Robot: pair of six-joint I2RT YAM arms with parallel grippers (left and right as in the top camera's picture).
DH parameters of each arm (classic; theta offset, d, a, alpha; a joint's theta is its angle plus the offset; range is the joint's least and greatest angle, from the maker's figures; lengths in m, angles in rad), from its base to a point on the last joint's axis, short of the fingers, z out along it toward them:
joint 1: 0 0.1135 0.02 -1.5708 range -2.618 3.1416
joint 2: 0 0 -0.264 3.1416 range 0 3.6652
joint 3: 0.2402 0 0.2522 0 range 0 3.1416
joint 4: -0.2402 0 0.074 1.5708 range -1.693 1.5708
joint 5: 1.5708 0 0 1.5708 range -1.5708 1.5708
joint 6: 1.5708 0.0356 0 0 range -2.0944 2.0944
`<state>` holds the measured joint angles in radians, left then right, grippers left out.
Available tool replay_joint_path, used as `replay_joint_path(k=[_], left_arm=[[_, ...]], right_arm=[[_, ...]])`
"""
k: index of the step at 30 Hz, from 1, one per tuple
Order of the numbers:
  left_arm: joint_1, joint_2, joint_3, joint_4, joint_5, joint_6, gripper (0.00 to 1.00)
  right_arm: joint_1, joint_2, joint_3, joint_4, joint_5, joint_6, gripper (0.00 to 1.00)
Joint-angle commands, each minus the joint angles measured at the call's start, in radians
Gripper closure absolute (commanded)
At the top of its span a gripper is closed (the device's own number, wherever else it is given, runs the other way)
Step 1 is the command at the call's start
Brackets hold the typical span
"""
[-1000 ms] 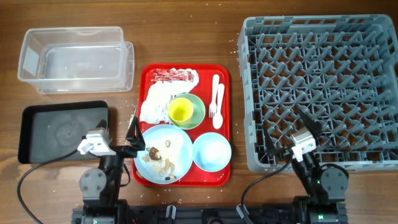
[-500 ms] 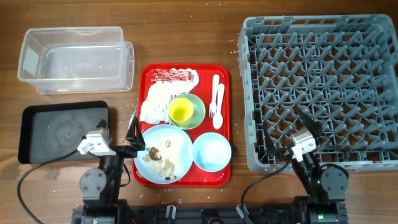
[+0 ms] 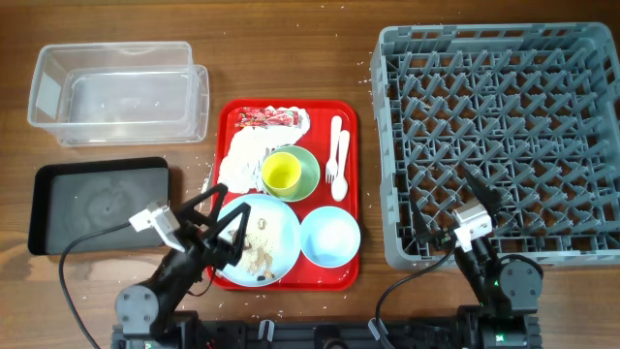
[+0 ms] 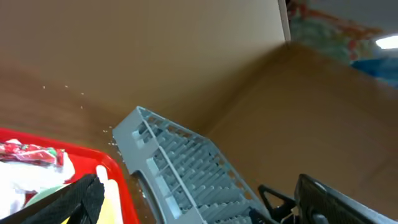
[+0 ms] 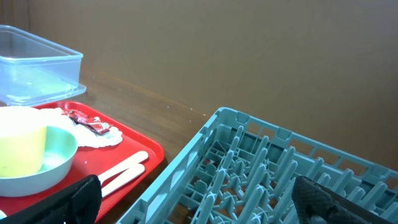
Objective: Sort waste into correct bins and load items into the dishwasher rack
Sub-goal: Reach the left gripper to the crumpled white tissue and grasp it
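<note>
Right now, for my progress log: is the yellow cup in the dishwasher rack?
No, the yellow cup sits inside the pale green bowl on the red tray, outside the dishwasher rack.

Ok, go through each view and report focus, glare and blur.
Overhead: sharp and evenly lit, pale reflections on the tub. Left wrist: tilted, rack slightly soft, gripper fingers dark blurs at the bottom corners, top-right background out of focus. Right wrist: rack and cup fairly crisp, gripper fingers likewise dark and blurred.
</note>
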<state>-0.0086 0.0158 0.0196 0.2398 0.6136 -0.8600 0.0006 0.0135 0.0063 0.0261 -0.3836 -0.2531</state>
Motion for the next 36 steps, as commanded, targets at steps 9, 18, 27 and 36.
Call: replay_joint_path(k=[9,18,27,36], left_arm=[[-0.001,0.988,0.996,-0.933,-0.095,0.547,0.0],[-0.186,1.601,1.371,-1.175,-0.566,0.561,0.0],[-0.225,1.867,1.371,-0.961,-0.657,0.607,0.15],[-0.224,2.011,1.37,-0.912,-0.665,0.648,0.41]], right_arm=[[0.002,0.001,-0.001,0.004,0.003,-0.009,0.0],[0.002,0.001,-0.001,0.004,0.003,-0.009,0.0],[0.002,0.0,-0.001,0.004,0.003,-0.009,0.0],[0.002,0.003,-0.001,0.004,0.003,-0.009,0.0]])
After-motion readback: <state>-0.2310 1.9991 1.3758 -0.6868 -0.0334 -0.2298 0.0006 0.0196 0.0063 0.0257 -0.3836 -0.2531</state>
